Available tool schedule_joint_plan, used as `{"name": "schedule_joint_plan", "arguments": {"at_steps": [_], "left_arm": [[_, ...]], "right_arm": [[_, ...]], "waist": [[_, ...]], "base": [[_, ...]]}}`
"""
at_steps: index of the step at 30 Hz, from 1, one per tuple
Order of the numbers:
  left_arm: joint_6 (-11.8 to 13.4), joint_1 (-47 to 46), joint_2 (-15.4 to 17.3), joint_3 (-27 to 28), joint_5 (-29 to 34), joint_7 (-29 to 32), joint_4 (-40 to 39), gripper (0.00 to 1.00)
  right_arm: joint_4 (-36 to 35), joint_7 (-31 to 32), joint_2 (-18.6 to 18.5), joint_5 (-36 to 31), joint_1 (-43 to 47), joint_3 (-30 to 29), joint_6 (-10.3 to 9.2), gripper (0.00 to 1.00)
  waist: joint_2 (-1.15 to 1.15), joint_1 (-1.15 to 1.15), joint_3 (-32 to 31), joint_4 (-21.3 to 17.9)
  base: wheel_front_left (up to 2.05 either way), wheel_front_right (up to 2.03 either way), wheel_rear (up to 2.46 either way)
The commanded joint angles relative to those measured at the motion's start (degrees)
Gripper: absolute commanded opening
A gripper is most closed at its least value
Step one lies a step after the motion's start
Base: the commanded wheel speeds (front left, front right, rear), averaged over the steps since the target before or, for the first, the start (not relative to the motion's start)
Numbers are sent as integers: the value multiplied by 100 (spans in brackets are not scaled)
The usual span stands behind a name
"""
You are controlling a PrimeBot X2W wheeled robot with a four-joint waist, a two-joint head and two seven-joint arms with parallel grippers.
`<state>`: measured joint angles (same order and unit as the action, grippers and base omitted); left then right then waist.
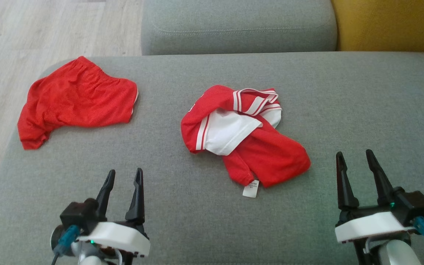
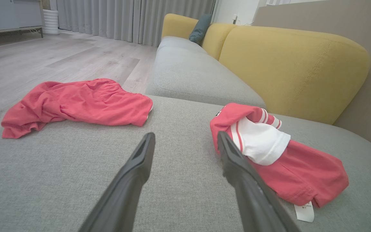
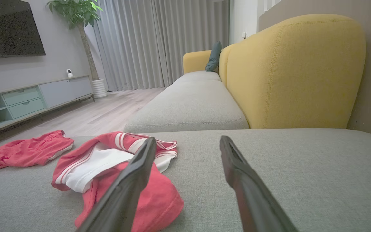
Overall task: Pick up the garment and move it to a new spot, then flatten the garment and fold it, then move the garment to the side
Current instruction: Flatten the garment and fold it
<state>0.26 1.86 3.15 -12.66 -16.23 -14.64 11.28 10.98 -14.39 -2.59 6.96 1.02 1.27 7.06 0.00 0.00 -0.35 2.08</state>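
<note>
A crumpled red and white garment [image 1: 267, 154] lies in the middle of the grey sofa cushion [image 1: 363, 95], with a white label at its near edge. It shows in the left wrist view [image 2: 301, 174] and the right wrist view [image 3: 163, 199]. My left gripper [image 1: 125, 171] is open near the cushion's front, left of and nearer than the garment, nothing between its fingers [image 2: 185, 135]. My right gripper [image 1: 354, 152] is open to the garment's right, also empty [image 3: 188, 139]. Neither touches the cloth.
Red shorts [image 1: 76, 99] lie rumpled at the cushion's far left corner, close to its edge. Beyond is another grey seat cushion [image 1: 234, 25] and a yellow backrest [image 1: 388, 22] at the far right. Wooden floor [image 1: 31, 33] lies off the left edge.
</note>
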Motion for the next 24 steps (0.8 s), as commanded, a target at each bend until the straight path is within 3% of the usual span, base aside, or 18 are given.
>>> {"name": "schedule_joint_plan", "arguments": {"at_steps": [1, 14, 24], "left_arm": [[32, -208, -26, 143, -41, -36, -160, 100], [-7, -310, -27, 18, 30, -36, -113, 100], [-316, -1362, -27, -955, 337, -36, 400, 100]], "right_arm": [[-176, -61, -29, -29, -131, 136, 43, 100], [-210, -61, -29, -17, -183, 147, 43, 100], [-297, -61, -29, -7, -444, 193, 43, 100]], "waist": [[0, 0, 4, 0], [0, 0, 151, -55], [0, 0, 729, -363]], "base": [[0, 0, 0], [0, 0, 0], [0, 0, 0]]}}
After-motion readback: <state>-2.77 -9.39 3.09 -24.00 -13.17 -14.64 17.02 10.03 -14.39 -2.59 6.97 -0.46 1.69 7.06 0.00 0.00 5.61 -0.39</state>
